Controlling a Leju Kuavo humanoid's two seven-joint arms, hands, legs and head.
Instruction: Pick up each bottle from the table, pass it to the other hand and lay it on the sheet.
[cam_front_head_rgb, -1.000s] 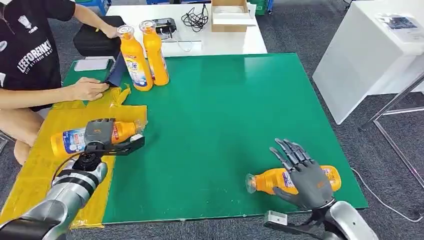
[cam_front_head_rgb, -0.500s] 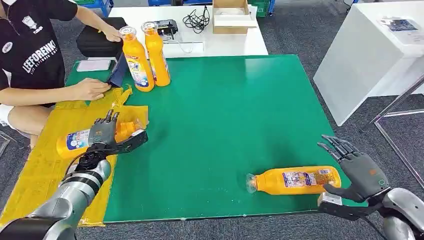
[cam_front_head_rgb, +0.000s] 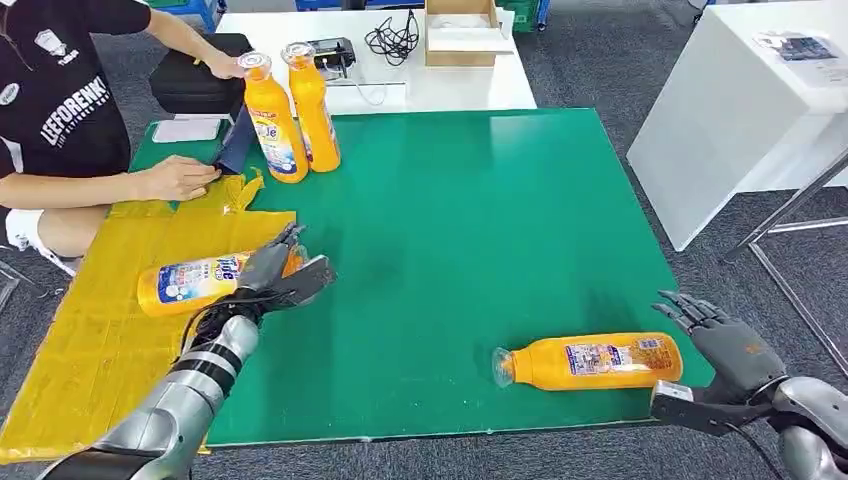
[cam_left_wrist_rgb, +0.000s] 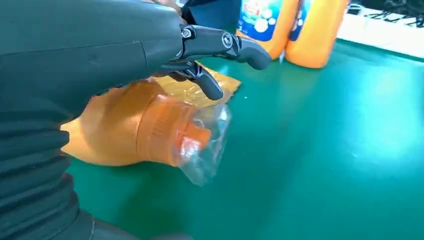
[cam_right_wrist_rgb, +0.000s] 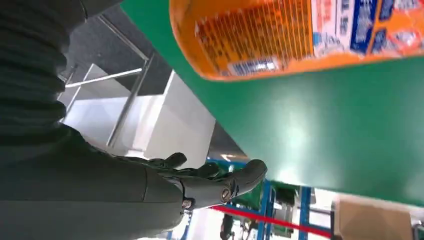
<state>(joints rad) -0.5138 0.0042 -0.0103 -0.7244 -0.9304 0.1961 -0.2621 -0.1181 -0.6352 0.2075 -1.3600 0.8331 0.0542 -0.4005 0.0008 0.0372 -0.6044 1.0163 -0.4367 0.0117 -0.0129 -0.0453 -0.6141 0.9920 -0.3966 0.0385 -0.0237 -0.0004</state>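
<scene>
**A:** so where are the bottles? The lying bottle (cam_front_head_rgb: 590, 361) sits lower right of the head view on the green mat (cam_front_head_rgb: 460, 220), just left of the right hand (cam_front_head_rgb: 728, 345), not touching.

**B:** yep, that hand's fingers are spread, holding nothing. The left hand (cam_front_head_rgb: 275, 265), center left, rests over the cap end of the bottle on the sheet (cam_front_head_rgb: 195, 281), fingers loose rather than gripping. The yellow sheet (cam_front_head_rgb: 90, 340) is lower left. 2 upright bottles (cam_front_head_rgb: 290, 115) stand upper left.
</scene>
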